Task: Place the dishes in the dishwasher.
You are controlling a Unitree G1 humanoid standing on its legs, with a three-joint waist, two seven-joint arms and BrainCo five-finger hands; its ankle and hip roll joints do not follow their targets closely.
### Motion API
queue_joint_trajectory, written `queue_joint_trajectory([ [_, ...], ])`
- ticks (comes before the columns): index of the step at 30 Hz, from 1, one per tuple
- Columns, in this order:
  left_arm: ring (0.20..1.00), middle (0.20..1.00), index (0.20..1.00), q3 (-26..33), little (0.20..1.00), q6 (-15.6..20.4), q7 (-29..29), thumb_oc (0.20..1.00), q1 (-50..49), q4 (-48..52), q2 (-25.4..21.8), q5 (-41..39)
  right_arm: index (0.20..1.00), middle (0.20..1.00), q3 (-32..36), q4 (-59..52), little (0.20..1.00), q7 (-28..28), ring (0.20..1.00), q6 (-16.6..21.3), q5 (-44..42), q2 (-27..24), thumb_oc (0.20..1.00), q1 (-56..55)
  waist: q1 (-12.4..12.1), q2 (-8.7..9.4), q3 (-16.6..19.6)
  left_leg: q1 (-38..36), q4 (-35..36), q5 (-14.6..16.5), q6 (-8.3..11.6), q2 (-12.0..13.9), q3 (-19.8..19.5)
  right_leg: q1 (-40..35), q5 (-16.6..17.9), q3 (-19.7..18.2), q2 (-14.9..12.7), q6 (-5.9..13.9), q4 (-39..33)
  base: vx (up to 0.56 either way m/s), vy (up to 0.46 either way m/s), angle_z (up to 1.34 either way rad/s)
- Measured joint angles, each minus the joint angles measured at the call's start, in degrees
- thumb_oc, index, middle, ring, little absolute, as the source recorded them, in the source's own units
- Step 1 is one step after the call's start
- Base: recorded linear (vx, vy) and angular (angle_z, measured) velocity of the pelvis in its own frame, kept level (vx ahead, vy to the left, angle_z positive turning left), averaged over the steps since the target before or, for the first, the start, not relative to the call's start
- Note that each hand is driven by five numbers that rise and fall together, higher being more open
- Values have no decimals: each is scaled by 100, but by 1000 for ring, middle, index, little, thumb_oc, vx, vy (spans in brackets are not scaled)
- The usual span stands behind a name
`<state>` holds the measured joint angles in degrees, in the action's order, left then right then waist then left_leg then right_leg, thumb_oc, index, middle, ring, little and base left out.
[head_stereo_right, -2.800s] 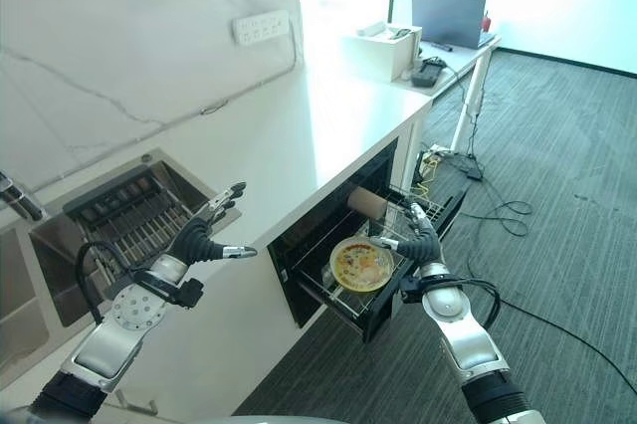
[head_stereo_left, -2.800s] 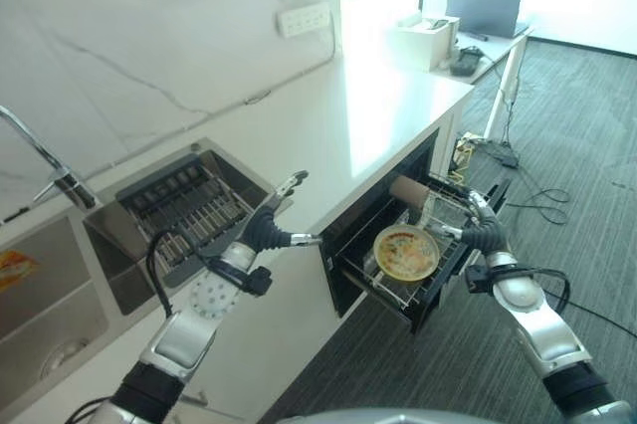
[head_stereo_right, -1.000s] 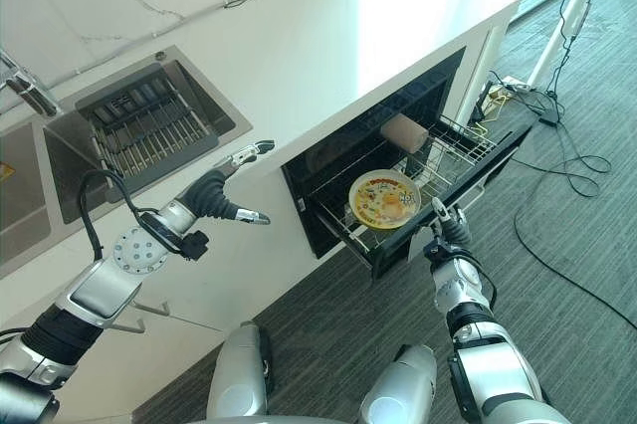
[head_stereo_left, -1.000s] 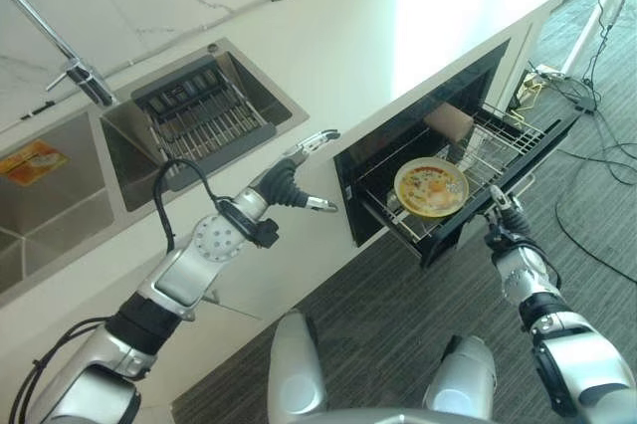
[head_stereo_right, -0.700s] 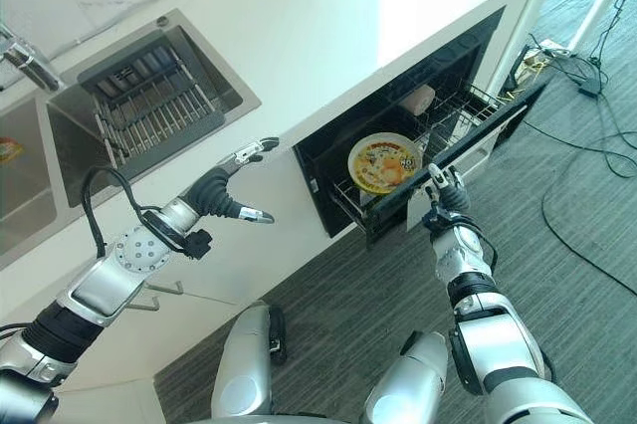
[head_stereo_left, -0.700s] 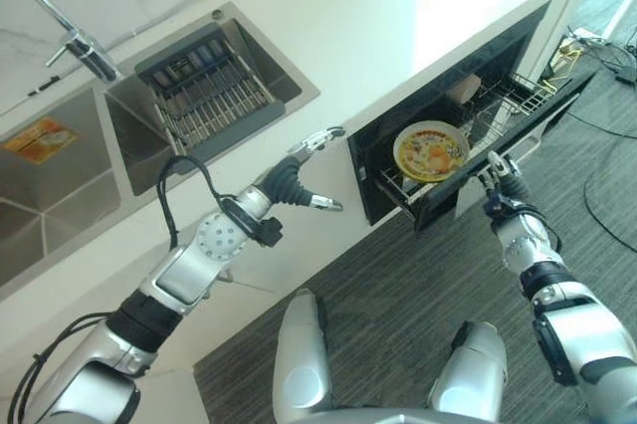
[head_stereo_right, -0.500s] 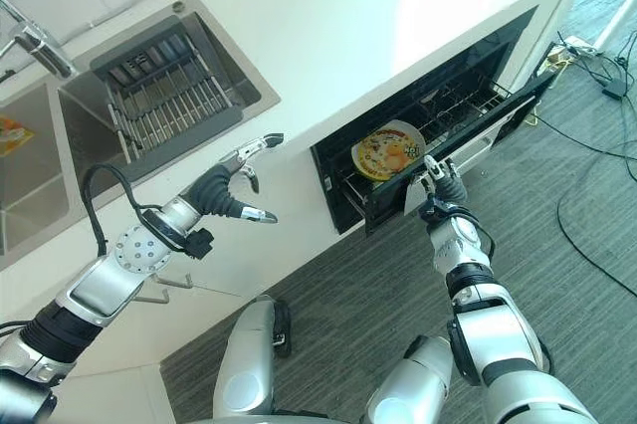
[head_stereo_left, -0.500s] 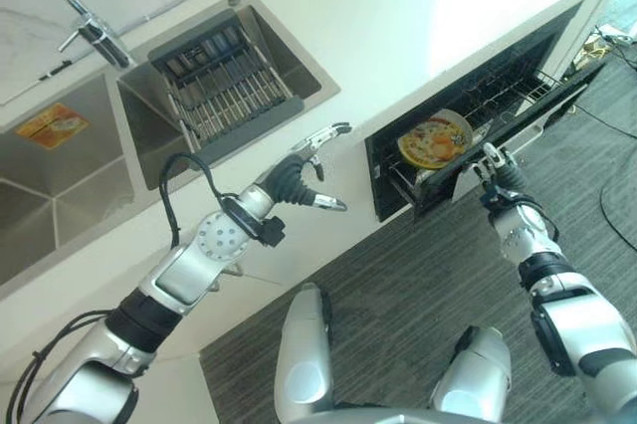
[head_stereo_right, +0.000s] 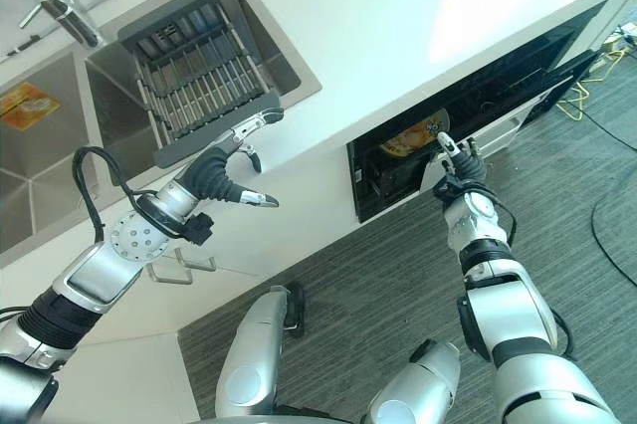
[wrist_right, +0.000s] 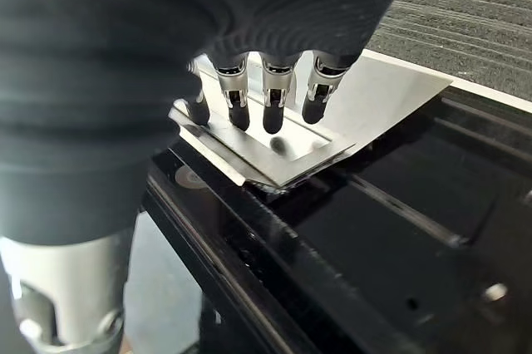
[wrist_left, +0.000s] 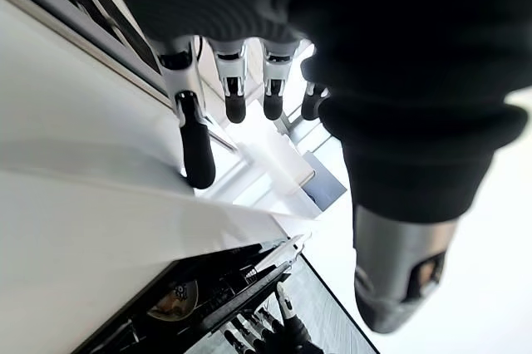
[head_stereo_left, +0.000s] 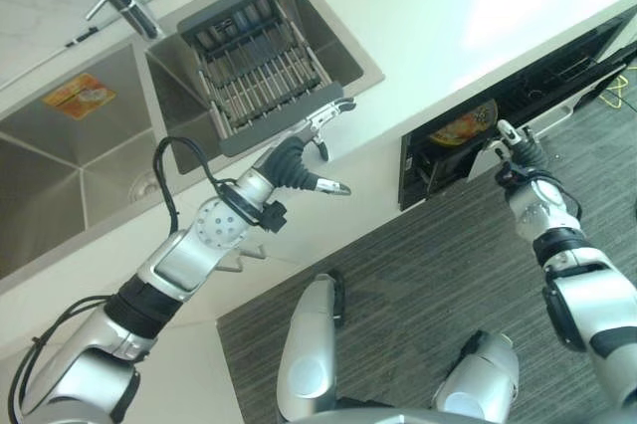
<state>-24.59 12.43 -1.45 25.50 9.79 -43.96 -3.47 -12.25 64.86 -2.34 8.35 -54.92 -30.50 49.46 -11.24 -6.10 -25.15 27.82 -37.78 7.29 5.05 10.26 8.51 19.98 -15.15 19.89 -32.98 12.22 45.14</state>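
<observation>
The dishwasher drawer has slid nearly closed with the plate inside, right hand straight-fingered against its front, left hand open, empty beside it.

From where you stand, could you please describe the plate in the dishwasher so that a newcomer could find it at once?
Follow the white counter to the black dishwasher opening beneath its front edge. The plate lies just inside, behind the nearly shut drawer front beside the right hand. It is round, with a yellow and orange pattern, the one bright thing in that dark cavity.
</observation>
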Motion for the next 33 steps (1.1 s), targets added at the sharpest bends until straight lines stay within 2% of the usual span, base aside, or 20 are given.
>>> queue_joint_trajectory([
  [8,1000,1000,1000,2,1000,2,57,1000,-4,56,-29,-21,1000,1000,-148,4,1000,-87,1000,-183,337,-61,1000,122,-178,12,-24,-13,9,-18,-30,-80,-60,-155,13,155,-57,11,-54,53,31,7],
  [19,1000,1000,1000,16,1000,7,169,1000,-3,79,-182,-42,1000,1000,-531,5,1000,-106,1000,-320,547,-154,1000,187,-226,33,-41,-44,183,-152,-29,-127,-167,-259,12,319,-44,9,-83,-1,-17,5],
  [25,1000,1000,1000,16,1000,8,223,1000,-2,86,-258,-71,1000,1000,-513,12,1000,-104,1000,-424,439,-142,1000,199,-253,54,-54,-119,306,-237,-19,-122,-171,-315,28,365,-50,-11,-126,-53,-47,1],
  [29,1000,1000,1000,14,1000,8,228,1000,-4,93,-365,-236,1000,1000,-518,11,1000,-19,1000,-417,419,-114,1000,200,-256,64,-60,-130,424,-323,20,-81,-209,-304,28,408,35,-42,-141,-85,-68,1],
  [33,1000,1000,1000,18,1000,6,271,1000,28,100,-376,-238,1000,1000,-510,2,1000,100,1000,-331,417,61,1000,187,-237,102,-83,-316,891,-648,108,1,-291,-401,63,441,316,-171,-305,-99,-145,0],
])
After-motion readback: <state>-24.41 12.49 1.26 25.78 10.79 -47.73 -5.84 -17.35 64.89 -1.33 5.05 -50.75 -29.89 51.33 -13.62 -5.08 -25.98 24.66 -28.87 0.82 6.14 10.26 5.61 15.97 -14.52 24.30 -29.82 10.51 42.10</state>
